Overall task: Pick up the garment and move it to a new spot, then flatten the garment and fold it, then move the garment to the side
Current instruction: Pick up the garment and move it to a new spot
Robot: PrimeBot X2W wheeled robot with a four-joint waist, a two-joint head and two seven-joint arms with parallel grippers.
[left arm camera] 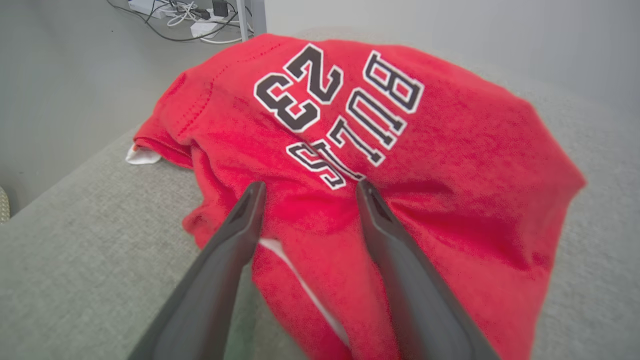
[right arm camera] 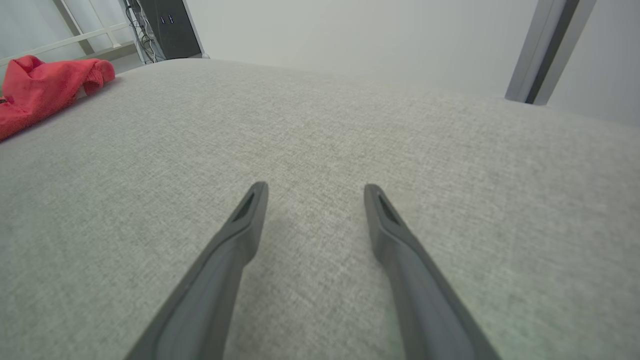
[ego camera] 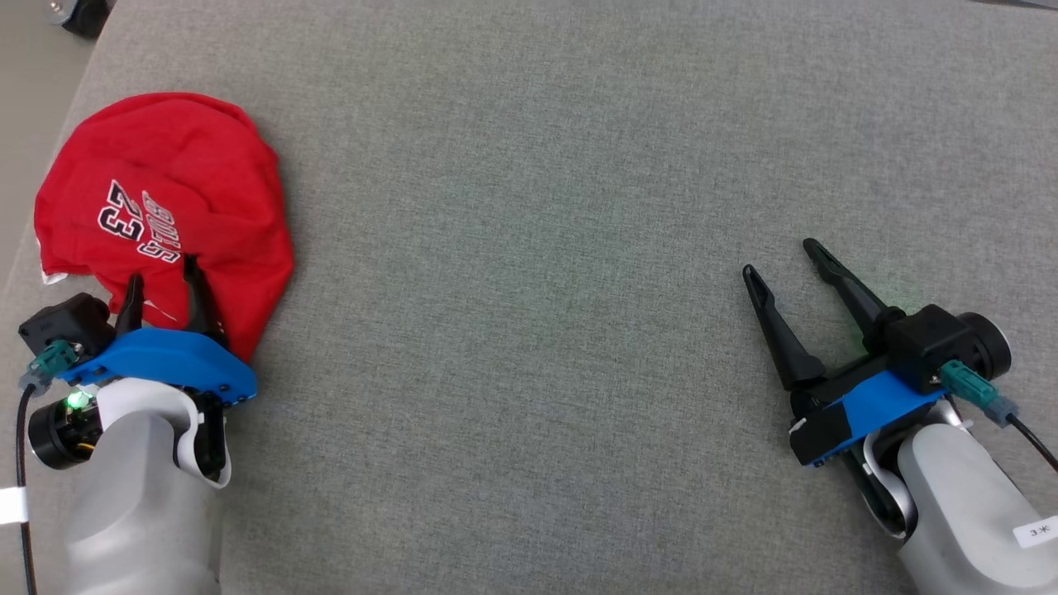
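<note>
Lying in a rumpled heap at the far left corner of the grey fabric-covered table (ego camera: 529, 248), the red jersey (ego camera: 165, 190) is showing its print to the head camera sideways. The left gripper (ego camera: 163, 273) is down at table level at the jersey's near edge with its fingers spread apart; whether the tips are pressing into the cloth cannot be told. The right gripper (ego camera: 779, 258) is sitting well apart from the jersey, over bare table on the right, fingers likewise spread with nothing between them.

The left wrist view is bringing the print close: black, white-outlined letters are reading "BULLS" with "23" beside them. It is also revealing a white tag (left arm camera: 142, 156) peeking from under the jersey's edge and a tangle of cables (left arm camera: 175, 15) on the floor beyond. The right wrist view is catching the jersey as a low red mound at its far left, with a dark cabinet (right arm camera: 170, 25) behind. A sticker (ego camera: 1036, 531) on the right forearm is reading "3" followed by a star-like mark.
</note>
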